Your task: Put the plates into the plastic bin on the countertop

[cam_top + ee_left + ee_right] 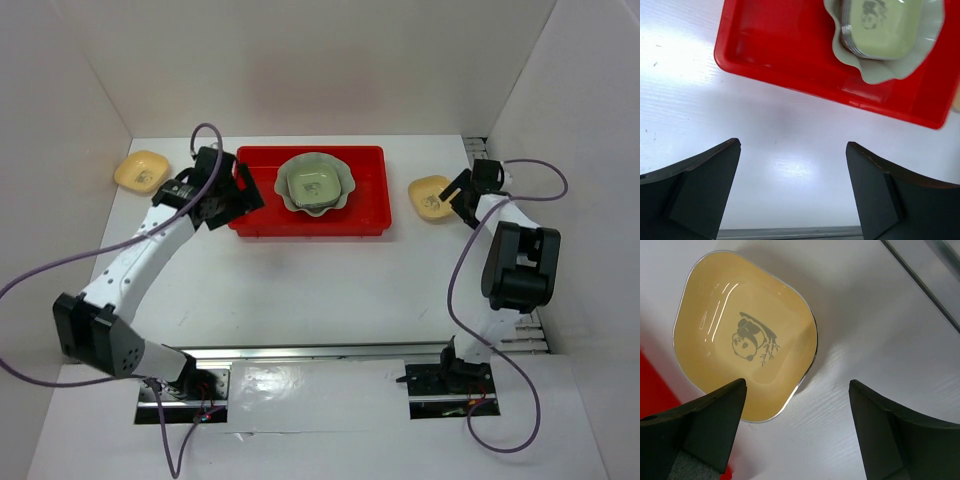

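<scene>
The red plastic bin (262,205) lies at the back of the white countertop (330,290). In it rests a pale green scallop-edged plate (345,183) with a stack of small dishes on top, the uppermost green; the left wrist view shows both, the scalloped plate (890,67) and the small dishes (882,25). A yellow plate (142,170) lies far left, another yellow plate (428,195) right of the bin. My left gripper (245,190) is open and empty over bare countertop beside the bin's left end (785,45). My right gripper (797,385) stands open, its left finger over the panda-printed yellow plate (745,335).
White walls enclose the countertop on three sides. A metal rail (330,352) runs along the near edge by the arm bases. Purple cables (100,255) loop beside both arms. A sliver of the red bin (655,385) shows left of the yellow plate in the right wrist view.
</scene>
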